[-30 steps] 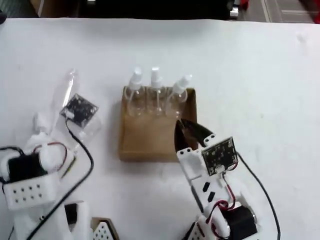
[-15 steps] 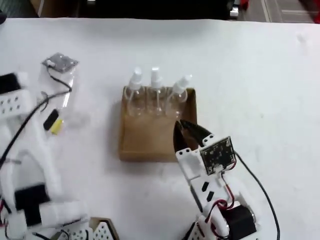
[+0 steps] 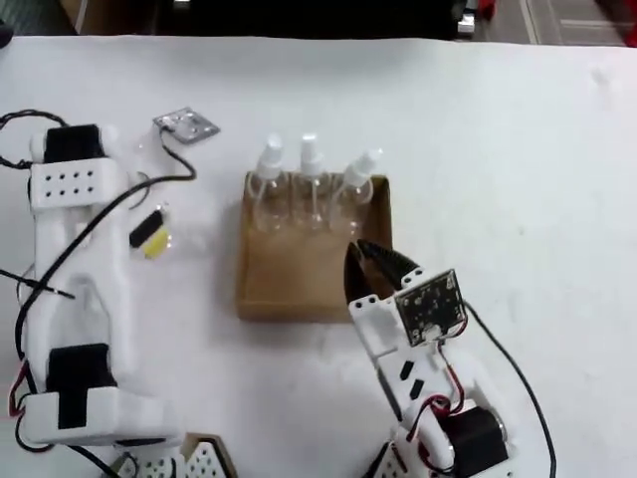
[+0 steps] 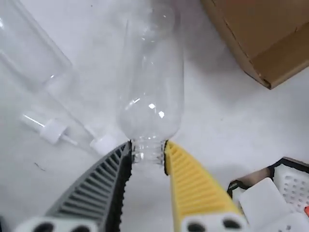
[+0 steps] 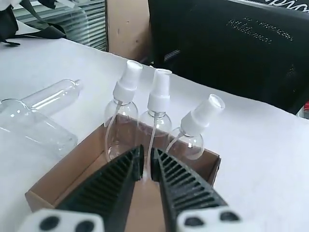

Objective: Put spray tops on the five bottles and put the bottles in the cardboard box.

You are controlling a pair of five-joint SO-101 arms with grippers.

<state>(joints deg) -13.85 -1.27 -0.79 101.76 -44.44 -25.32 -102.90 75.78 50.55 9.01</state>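
Observation:
My left gripper (image 4: 147,147), with one grey and one yellow finger, is shut on the neck of a clear bottle (image 4: 152,92) that has no top. In the high view this gripper (image 3: 151,239) sits left of the cardboard box (image 3: 299,284). Another bare bottle (image 4: 34,53) lies beside it, and two loose spray tops (image 4: 53,133) with dip tubes rest on the table. Three bottles with white spray tops (image 3: 311,189) stand along the box's far wall. My right gripper (image 5: 146,154) hangs over the box's near right part, black fingers shut on nothing.
The white table (image 3: 518,149) is bare to the right of the box and behind it. A dark chair (image 5: 227,53) stands beyond the far edge. Two topless bottles (image 5: 48,99) lie to the left of the box.
The left arm has swung up from the near left corner and stretched out toward the far side, its wrist ending closer to the box. The right arm has kept still.

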